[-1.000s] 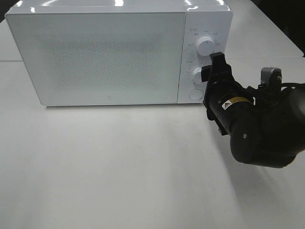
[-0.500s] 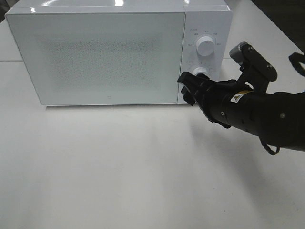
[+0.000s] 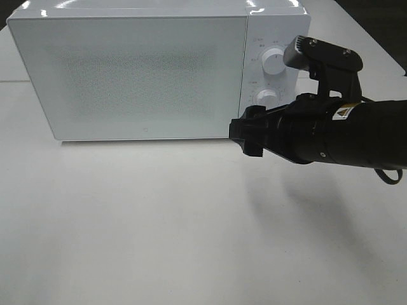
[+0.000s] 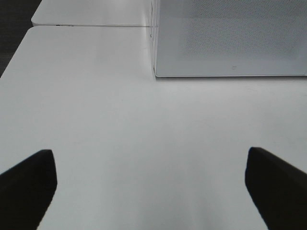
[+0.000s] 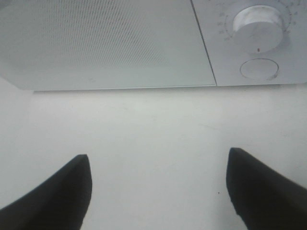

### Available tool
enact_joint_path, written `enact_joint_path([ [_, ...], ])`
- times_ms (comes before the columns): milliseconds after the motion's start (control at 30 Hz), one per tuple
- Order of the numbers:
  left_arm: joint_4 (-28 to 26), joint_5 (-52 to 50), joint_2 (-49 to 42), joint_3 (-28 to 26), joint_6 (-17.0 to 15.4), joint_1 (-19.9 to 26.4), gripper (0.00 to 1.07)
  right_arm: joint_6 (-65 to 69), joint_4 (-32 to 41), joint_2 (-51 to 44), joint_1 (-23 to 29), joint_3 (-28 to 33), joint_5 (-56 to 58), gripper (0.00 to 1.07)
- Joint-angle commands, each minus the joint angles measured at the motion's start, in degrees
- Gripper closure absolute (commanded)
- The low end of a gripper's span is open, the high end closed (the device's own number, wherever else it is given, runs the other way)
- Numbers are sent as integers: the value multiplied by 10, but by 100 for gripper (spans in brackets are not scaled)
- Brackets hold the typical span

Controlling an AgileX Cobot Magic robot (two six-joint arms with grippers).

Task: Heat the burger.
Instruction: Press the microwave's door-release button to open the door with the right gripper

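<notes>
Right wrist: R hand point(image 5: 158, 153) wide open, empty, nr microwave door point(image 5: 100, 43).

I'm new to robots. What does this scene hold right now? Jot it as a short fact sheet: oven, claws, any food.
Microwave: white, door shut, on table
Controls: upper knob, lower knob, round button
Right claw: open, empty, low before the door's right edge
Left claw: open, empty, over the table
Burger: not visible in any view
</notes>
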Motion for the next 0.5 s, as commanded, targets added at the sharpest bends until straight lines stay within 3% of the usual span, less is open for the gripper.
enact_joint_path([
  [33, 1, -1, -10, 1, -2, 2, 6, -25, -50, -37, -2, -5, 87, 31],
  [167, 1, -1, -10, 1, -2, 2, 6, -11, -99, -53, -2, -18, 156, 31],
  [300, 1, -1, -10, 1, -2, 2, 6, 62, -216, -74, -2, -53, 259, 31],
  [333, 1, -1, -10, 1, -2, 2, 6, 62, -216, -74, -2, -53, 259, 31],
  [367, 1, -1, -10, 1, -2, 2, 6, 107, -269, -83, -2, -69, 301, 31],
  [500, 1, -1, -10, 1, -2, 2, 6, 154, -339, -97, -2, -96, 376, 31],
])
